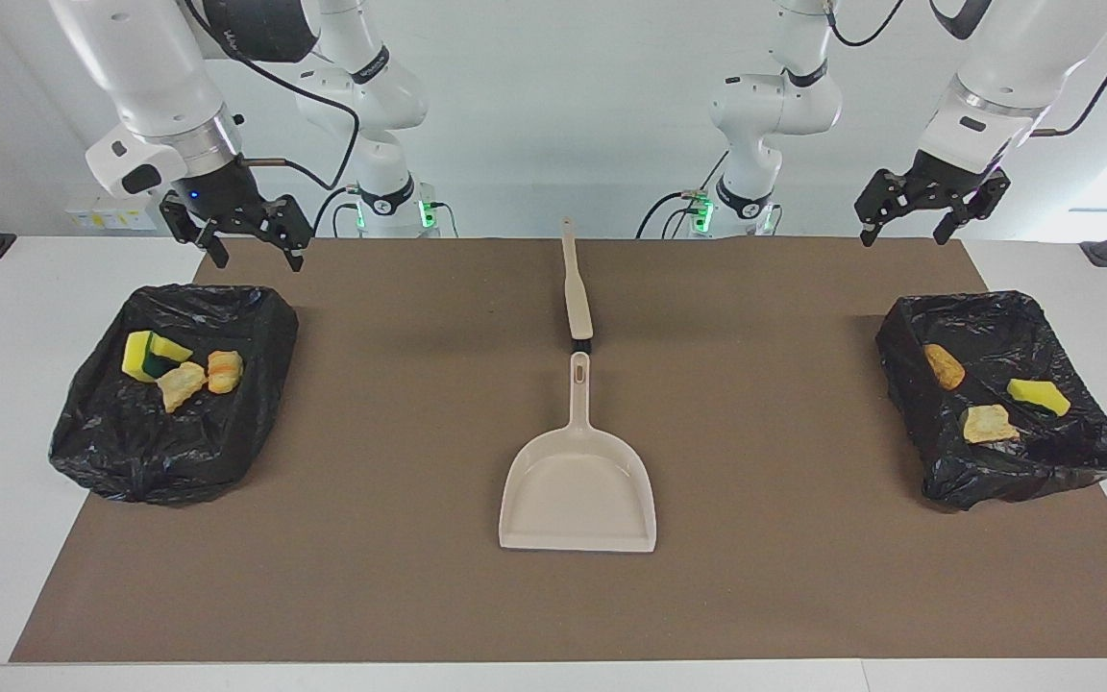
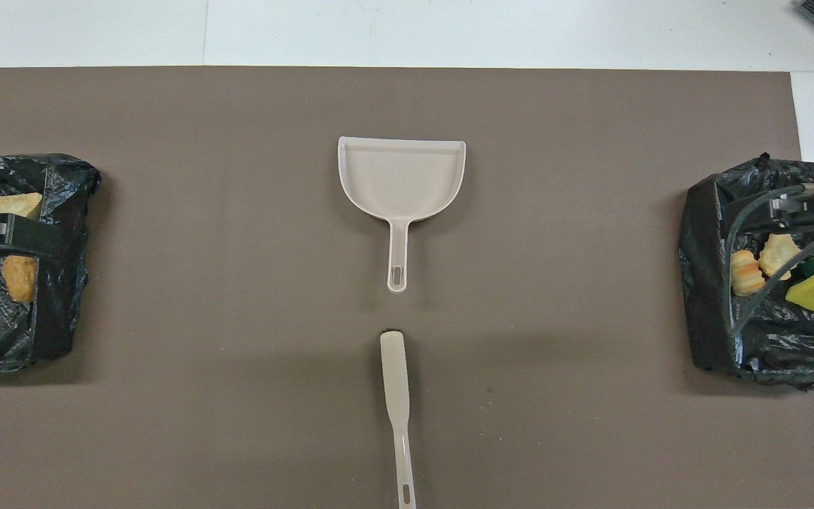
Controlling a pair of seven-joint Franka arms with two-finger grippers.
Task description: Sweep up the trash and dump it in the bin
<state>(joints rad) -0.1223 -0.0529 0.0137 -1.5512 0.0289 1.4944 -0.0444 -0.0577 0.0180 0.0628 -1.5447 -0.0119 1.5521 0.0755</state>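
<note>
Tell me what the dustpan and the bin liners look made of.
Dustpan: likely moulded plastic, smooth beige, with an even sheen and a thin raised rim. Bin liners: thin black plastic film, glossy and crinkled, draped over the bins.

The trash lies in two black-lined bins (image 1: 169, 404) at the table's ends. At the right arm's end: a yellow-green sponge (image 1: 152, 355), a tan foam chunk (image 1: 181, 384) at its 5 o'clock, and an orange-striped lump (image 1: 225, 371). At the left arm's end: an orange-brown lump (image 1: 944, 365), a yellow sponge (image 1: 1037, 394), and a tan chunk (image 1: 988, 423).
</note>
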